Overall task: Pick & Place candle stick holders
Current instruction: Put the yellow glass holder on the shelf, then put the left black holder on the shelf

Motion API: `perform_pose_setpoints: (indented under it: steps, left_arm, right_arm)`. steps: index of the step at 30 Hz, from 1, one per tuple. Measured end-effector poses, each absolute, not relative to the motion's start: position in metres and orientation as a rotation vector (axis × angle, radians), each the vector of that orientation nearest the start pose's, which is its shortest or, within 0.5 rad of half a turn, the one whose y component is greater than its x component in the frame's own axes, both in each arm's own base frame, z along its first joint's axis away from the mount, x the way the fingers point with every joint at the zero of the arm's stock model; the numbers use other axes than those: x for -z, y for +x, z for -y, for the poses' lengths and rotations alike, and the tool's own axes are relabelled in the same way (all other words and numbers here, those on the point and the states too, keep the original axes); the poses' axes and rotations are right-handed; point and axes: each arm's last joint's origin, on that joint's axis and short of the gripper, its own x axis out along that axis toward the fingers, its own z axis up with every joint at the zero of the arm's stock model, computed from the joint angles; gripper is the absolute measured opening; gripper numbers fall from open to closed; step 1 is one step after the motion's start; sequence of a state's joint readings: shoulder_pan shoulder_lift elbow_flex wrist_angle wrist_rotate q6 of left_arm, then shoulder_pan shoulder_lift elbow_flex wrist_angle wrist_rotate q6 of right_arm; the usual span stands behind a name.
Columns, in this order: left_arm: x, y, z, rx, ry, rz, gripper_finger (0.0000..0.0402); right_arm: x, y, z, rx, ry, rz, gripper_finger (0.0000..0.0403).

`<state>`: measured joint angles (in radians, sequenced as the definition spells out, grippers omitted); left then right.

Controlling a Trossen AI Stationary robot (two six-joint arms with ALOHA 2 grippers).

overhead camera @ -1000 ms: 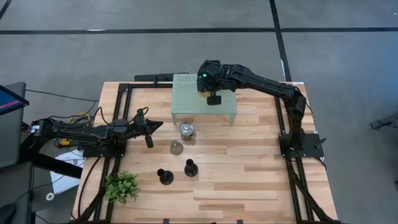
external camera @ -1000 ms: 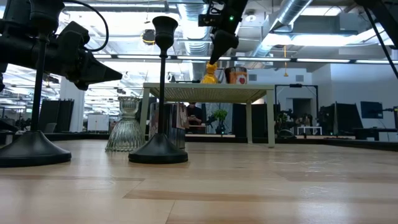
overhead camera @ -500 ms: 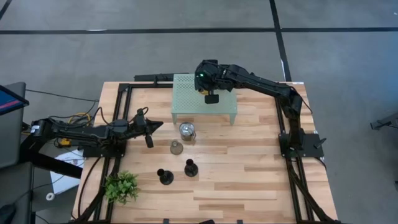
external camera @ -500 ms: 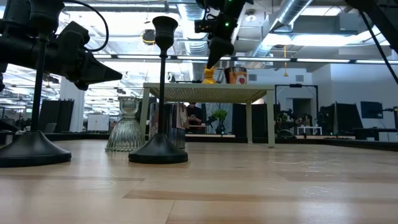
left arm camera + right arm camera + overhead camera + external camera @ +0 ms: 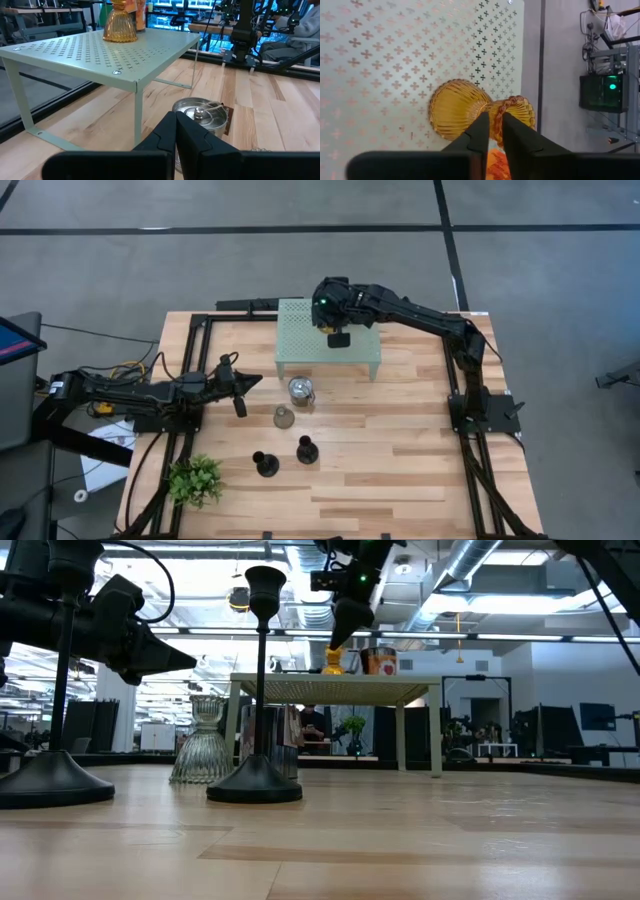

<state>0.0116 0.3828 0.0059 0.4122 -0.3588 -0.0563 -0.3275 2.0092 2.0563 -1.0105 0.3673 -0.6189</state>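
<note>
The amber glass holder (image 5: 457, 112) stands upright on the mint-green perforated rack (image 5: 300, 340), near its middle. My right gripper (image 5: 496, 122) is right above it, slanting down, starting to open at its top. My left gripper (image 5: 176, 131) is shut and empty, hovering over the table's left side, pointing at a silvery jar-like holder (image 5: 300, 391). A grey-olive holder (image 5: 284, 417) and two black bell-shaped holders (image 5: 264, 466) (image 5: 306, 450) stand on the table nearer the front. The amber holder also shows in the low view (image 5: 333, 662). My right gripper has the amber holder's upper end (image 5: 520, 107) between its two nearly closed fingers, coming from above at a slant. The fingers themselves hide the exact place of contact. The holder stays upright with its base on or just over the rack top (image 5: 300, 678).
A green leafy plant (image 5: 195, 480) stands at the table's near left corner. The rack's legs (image 5: 137, 117) stand just beyond the silvery jar. Black frame rails run along the table's left and right edges. A bright can (image 5: 383, 662) stands on the rack.
My right gripper has shifted a little toward the table's left edge over the rack. The amber holder has gone with it and stays upright.
</note>
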Motion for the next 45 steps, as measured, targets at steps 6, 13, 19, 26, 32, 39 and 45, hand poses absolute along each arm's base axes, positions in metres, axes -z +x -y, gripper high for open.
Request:
perform_pose_setpoints:
  steps: [6,13,19,26,32,39,45]
  left_arm:
    - [-0.171,0.12,-0.012,-0.369,-0.062,0.045,0.0008]
    - [-0.171,0.12,-0.012,-0.369,-0.062,0.044,0.0008]
    - [-0.171,0.12,-0.012,-0.369,-0.061,0.043,0.0008]
    - [-0.171,0.12,-0.012,-0.369,-0.061,0.042,0.0008]
    - [-0.171,0.12,-0.012,-0.369,-0.061,0.042,0.0008]
    - [-0.171,0.12,-0.012,-0.369,-0.061,0.042,0.0008]
    - [-0.171,0.12,-0.012,-0.369,-0.061,0.042,0.0008]
  right_arm:
    - [-0.335,0.401,0.147,0.317,-0.569,-1.16,0.0083]
    - [-0.335,0.401,0.148,0.331,-0.582,-1.175,0.0107]
    - [-0.336,0.401,0.145,0.342,-0.599,-1.185,0.0115]
    - [-0.357,0.398,0.135,0.337,-0.612,-1.15,0.0117]
    - [-0.389,0.396,0.123,0.353,-0.623,-1.059,0.0117]
    - [-0.41,0.383,0.096,0.297,-0.508,-1.048,0.0117]
    - [-0.421,0.362,0.09,0.259,-0.354,-1.037,0.0106]
